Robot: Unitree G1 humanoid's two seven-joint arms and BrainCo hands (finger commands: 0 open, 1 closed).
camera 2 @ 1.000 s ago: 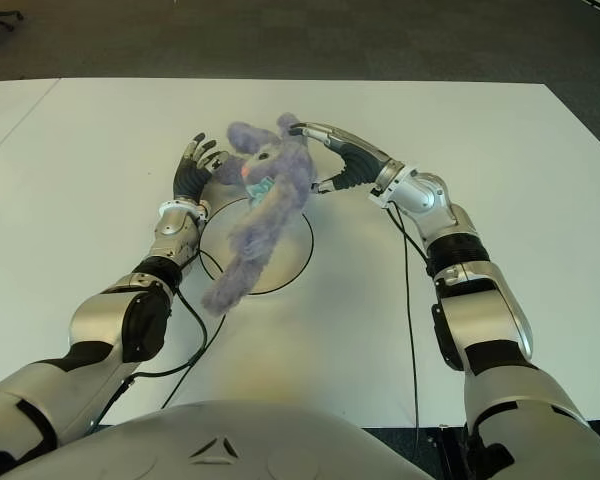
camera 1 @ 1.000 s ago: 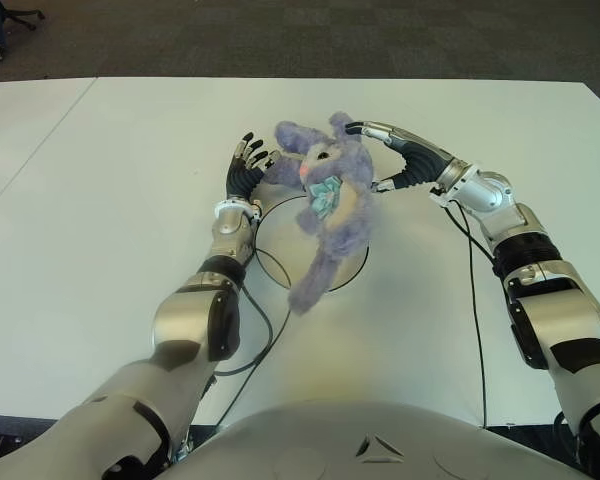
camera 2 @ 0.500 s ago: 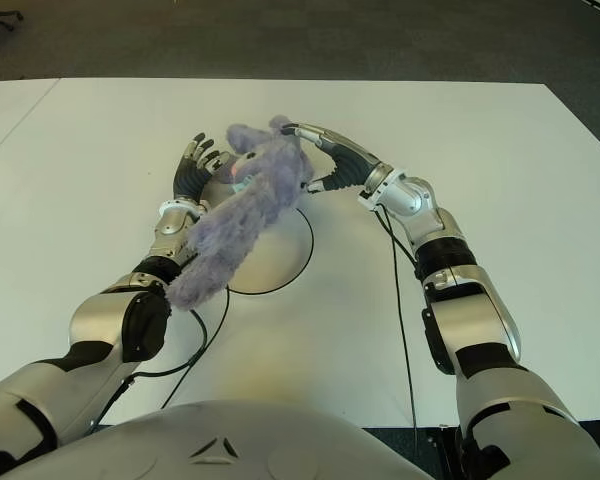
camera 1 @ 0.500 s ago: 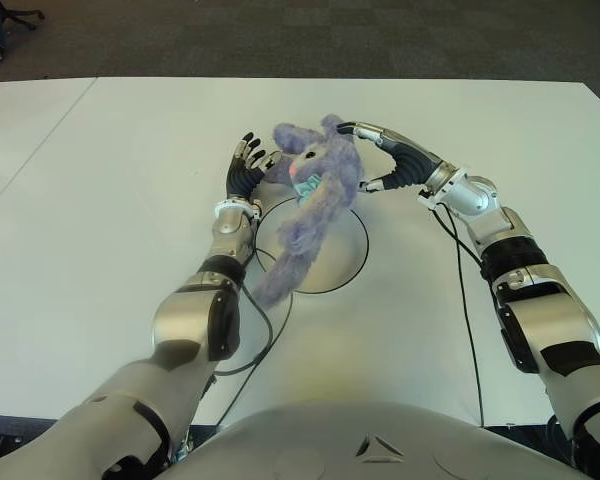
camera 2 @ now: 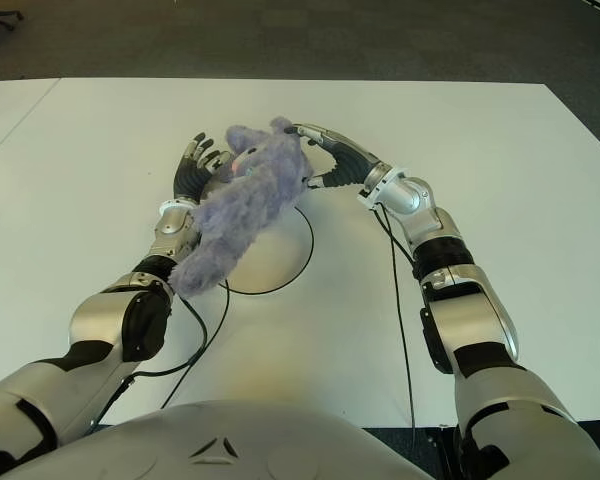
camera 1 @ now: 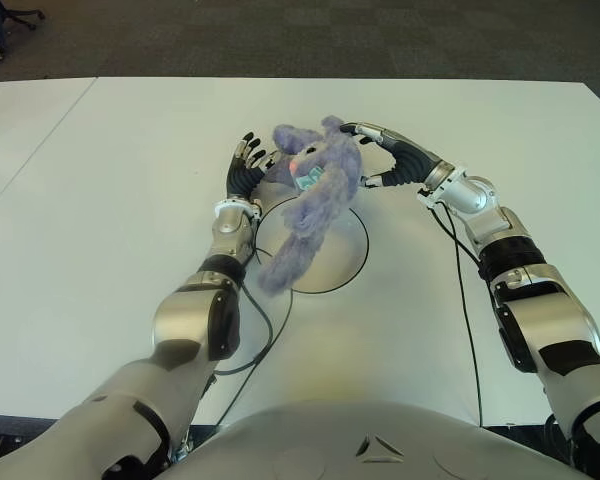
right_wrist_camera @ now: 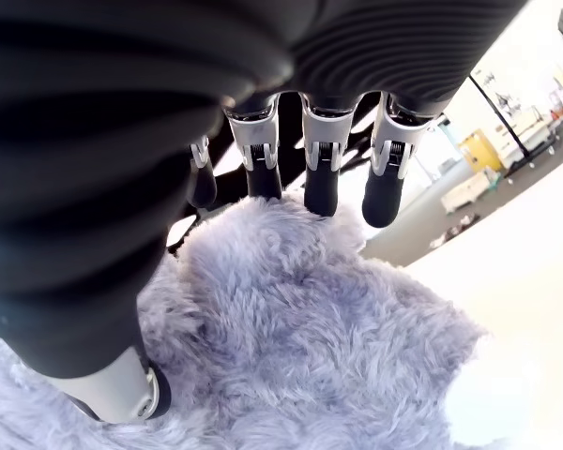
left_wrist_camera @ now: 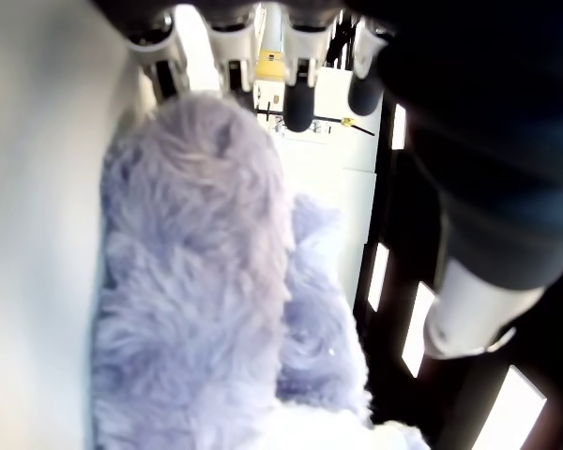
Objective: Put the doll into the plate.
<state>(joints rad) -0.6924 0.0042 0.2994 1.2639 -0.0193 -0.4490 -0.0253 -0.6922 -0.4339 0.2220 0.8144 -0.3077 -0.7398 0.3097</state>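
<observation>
Though hand-flanked (camera 1: 385, 160), doll (camera 1: 310, 195) head-far, diagonal.

Doll (camera 1: 310, 205) swung leftward over plate (camera 1: 348, 262).

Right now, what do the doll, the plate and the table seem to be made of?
The doll, between the left hand and the right hand, looks like soft plush: long, fluffy lilac fur. The plate is white and smooth with a thin dark rim; ceramic or plastic, I cannot tell which. The table has a plain, matte white top, probably laminate.
</observation>
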